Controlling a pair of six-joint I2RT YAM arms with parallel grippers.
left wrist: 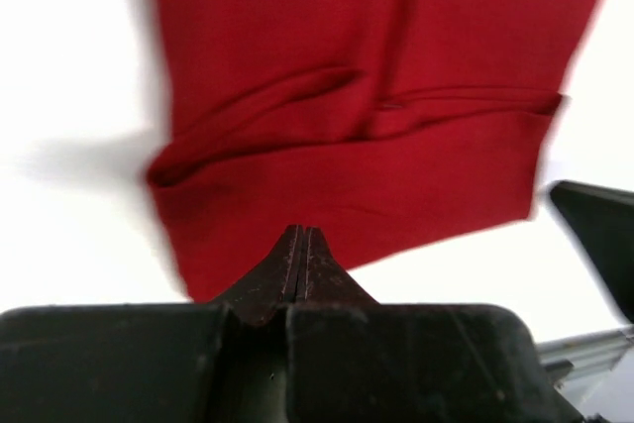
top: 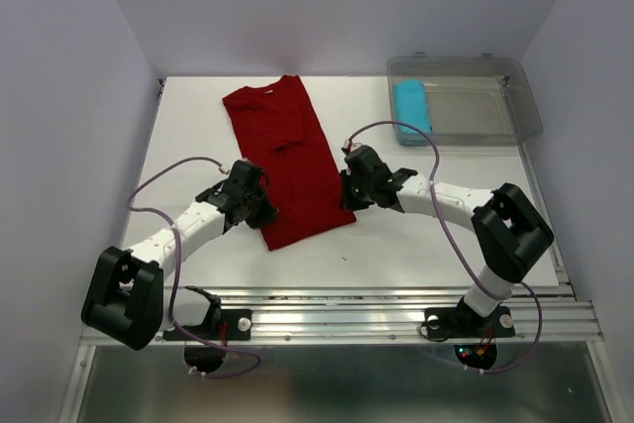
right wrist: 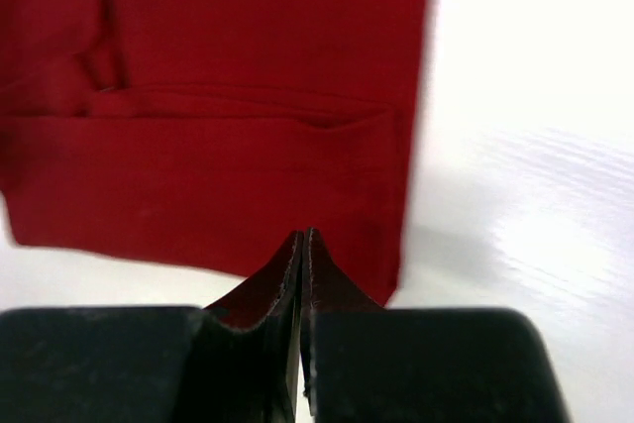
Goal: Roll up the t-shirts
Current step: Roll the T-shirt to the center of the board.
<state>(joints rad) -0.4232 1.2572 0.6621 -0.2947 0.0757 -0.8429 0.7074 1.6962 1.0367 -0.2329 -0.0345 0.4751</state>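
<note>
The dark red t-shirt (top: pixel 290 160) lies flat on the white table, folded into a long strip with its collar at the far end. My left gripper (top: pixel 267 211) sits at the left corner of its near hem and my right gripper (top: pixel 346 196) at the right corner. In the left wrist view my gripper (left wrist: pixel 300 235) is shut, tips just over the hem of the shirt (left wrist: pixel 357 76), no cloth between the jaws. In the right wrist view my gripper (right wrist: pixel 302 237) is shut the same way over the shirt (right wrist: pixel 228 96). The light cyan roll (top: pixel 412 111) lies in the bin.
A clear plastic bin (top: pixel 525 96) stands at the back right of the table and holds the cyan roll at its left end. A metal rail (top: pixel 396 304) runs along the near table edge. Grey walls close in the left, right and back.
</note>
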